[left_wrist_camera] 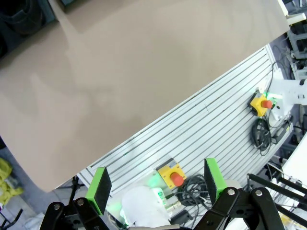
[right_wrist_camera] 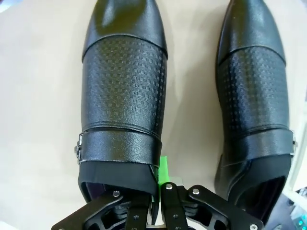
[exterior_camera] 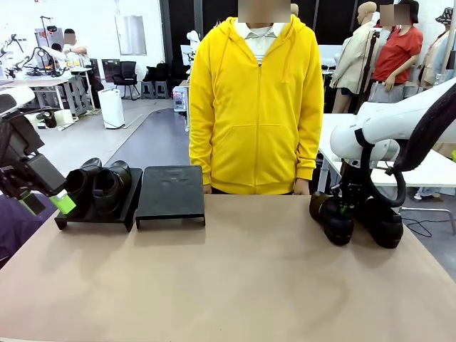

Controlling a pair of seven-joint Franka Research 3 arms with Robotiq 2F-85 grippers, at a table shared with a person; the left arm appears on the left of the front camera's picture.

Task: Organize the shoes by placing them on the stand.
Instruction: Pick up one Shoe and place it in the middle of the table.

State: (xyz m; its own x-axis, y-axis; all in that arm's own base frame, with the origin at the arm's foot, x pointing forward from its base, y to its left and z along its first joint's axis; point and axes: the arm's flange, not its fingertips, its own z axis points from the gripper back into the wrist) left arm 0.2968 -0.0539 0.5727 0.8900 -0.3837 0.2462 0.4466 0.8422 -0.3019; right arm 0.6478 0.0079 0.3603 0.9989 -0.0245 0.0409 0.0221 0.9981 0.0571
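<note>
Two black glossy shoes (exterior_camera: 100, 187) sit side by side on the left stand (exterior_camera: 96, 217). Another stand (exterior_camera: 169, 192) beside it is bare. Two more shoes (exterior_camera: 335, 219) rest on the table at the right, toes pointing away in the right wrist view. My right gripper (exterior_camera: 347, 208) has come down on them. It is shut on the inner side wall of the left shoe (right_wrist_camera: 124, 86), at its opening, with a green pad (right_wrist_camera: 163, 167) showing outside. The other shoe (right_wrist_camera: 254, 96) lies free beside it. My left gripper (exterior_camera: 47, 204) hangs open at the far left with nothing in it, its pads (left_wrist_camera: 100, 189) wide apart.
A person in a yellow hoodie (exterior_camera: 256, 100) stands at the far edge of the table (exterior_camera: 235, 285), hands down. Below the table's near edge, the left wrist view shows a ribbed metal base (left_wrist_camera: 201, 120) with yellow stop buttons (left_wrist_camera: 172, 173) and cables.
</note>
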